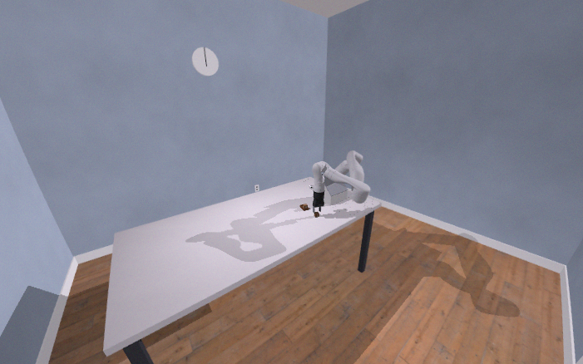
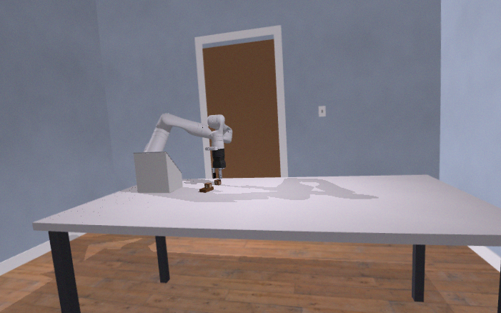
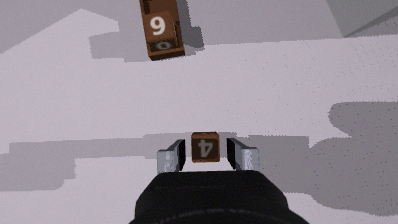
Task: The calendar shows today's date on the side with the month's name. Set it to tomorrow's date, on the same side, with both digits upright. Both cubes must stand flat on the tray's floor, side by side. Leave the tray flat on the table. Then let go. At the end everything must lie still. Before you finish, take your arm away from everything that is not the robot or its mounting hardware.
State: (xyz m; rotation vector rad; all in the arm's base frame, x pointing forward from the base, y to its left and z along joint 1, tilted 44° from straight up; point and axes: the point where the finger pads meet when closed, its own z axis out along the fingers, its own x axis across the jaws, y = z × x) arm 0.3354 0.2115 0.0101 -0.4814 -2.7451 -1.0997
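Observation:
A brown cube (image 3: 204, 147) (image 1: 316, 214) (image 2: 217, 181) with a 4 on its top face stands on the white table (image 3: 75, 110), apart from the tray. My gripper (image 3: 206, 149) (image 1: 317, 209) (image 2: 216, 176) is open. Its fingers stand on either side of this cube with gaps showing on both sides. The brown tray (image 3: 167, 54) (image 1: 307, 209) (image 2: 206, 189) lies flat farther off. It holds the other cube (image 3: 158, 26), which shows a 9 (or a 6) on top. The tray's month side is not readable.
The arm's grey base block (image 2: 154, 172) (image 1: 338, 193) stands close behind the tray. The table's edge (image 1: 329, 234) runs near the loose cube in the top view.

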